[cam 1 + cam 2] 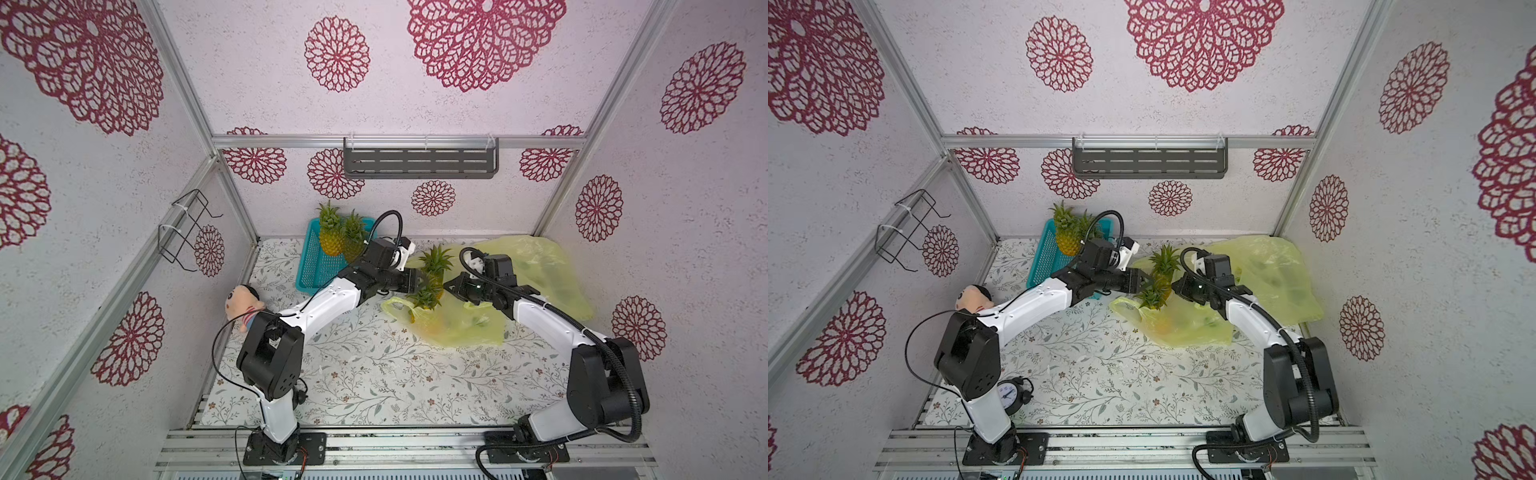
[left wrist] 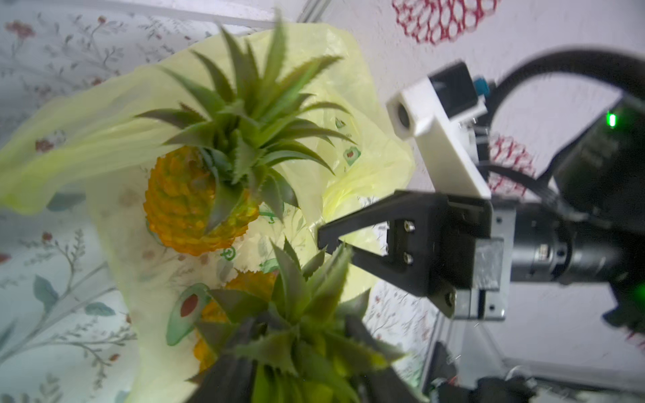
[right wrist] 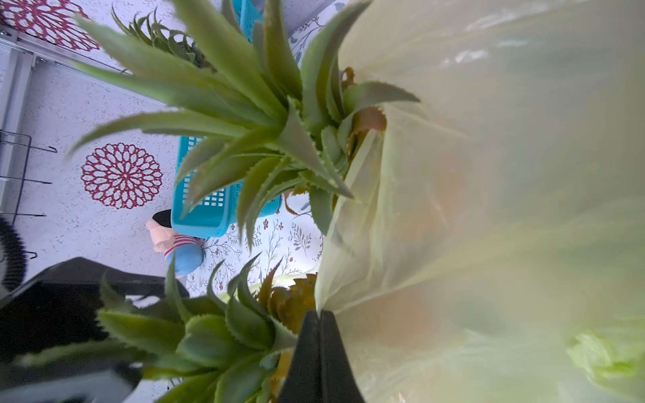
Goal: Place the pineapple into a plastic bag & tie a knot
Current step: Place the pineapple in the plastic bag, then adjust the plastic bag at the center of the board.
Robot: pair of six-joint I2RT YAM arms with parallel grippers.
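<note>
Both top views: left end effector (image 1: pixel 424 284) spread around crown of pineapple (image 1: pixel 427 298) in mouth of plastic bag (image 1: pixel 461 330); second pineapple (image 1: pixel 434 266) upright just behind, teal basket (image 1: pixel 313 270) at back
Left wrist: right end effector (image 2: pixel 327 240) pressed together on bag edge
Right wrist: bag film blocks most of view, doll (image 3: pixel 181 251) beyond

Top views look down from high; close wrist cameras face each other, left end effector (image 2: pixel 300 328) at the pineapple's crown and right end effector (image 3: pixel 318 321) holding the bag edge.

A lab test booth: aluminium frame (image 1: pixel 282 142), wallpapered panels (image 1: pixel 257 75), floral tabletop (image 1: pixel 374 365).
</note>
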